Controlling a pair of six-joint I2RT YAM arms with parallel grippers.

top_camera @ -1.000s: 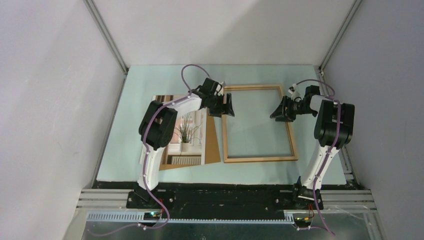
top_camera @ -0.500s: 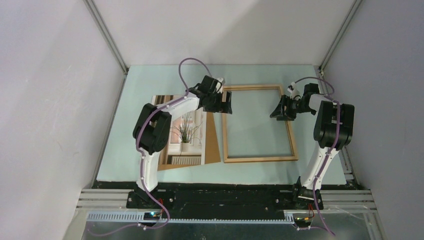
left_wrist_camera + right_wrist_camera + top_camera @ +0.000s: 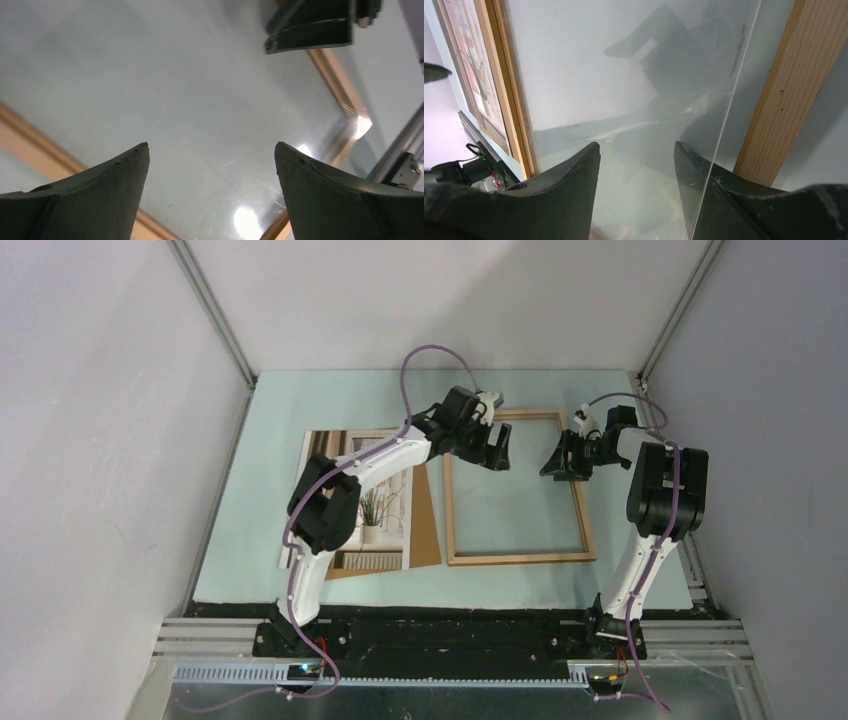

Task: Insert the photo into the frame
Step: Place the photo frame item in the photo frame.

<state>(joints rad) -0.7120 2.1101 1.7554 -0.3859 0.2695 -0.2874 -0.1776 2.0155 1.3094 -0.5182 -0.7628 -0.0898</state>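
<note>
Photo (image 3: 375, 505), a rectangular print of a potted grassy plant on a windowsill, lies face up on a plain flat brown backing board (image 3: 425, 528), to the left of the L gripper (image 3: 495, 452) and nearer the arm bases, well apart from its fingertips; the L forearm crosses over the print's far end. L gripper is released, jaws spread wide w/ nothing btw them, hanging over the inside of the thin light-brown wooden rectangular frame (image 3: 520, 558) near its far-left corner. In the L wrist view the two dark fingers (image 3: 100, 190) sit wide apart above a clear, glossy pane (image 3: 175, 75) w/ light glare on it, frame rails (image 3: 340, 82) crossing on both sides. R gripper (image 3: 562, 470) faces the L one across the frame opening, over the far part of the frame's right rail; photo is far to its left, beyond the whole frame. R gripper is also released, jaws apart but less wide. In the R wrist view the pane's thin edge runs just inside the wooden rail (image 3: 796, 80) and passes by the right-hand finger (image 3: 724, 200); can't tell if it touches. Same view shows the print (image 3: 466, 60) past the opposite rail. Frame lies flat on the pale green table mat (image 3: 270, 490), just beside the board's right edge, both grippers above it, neither grasping anything.
</note>
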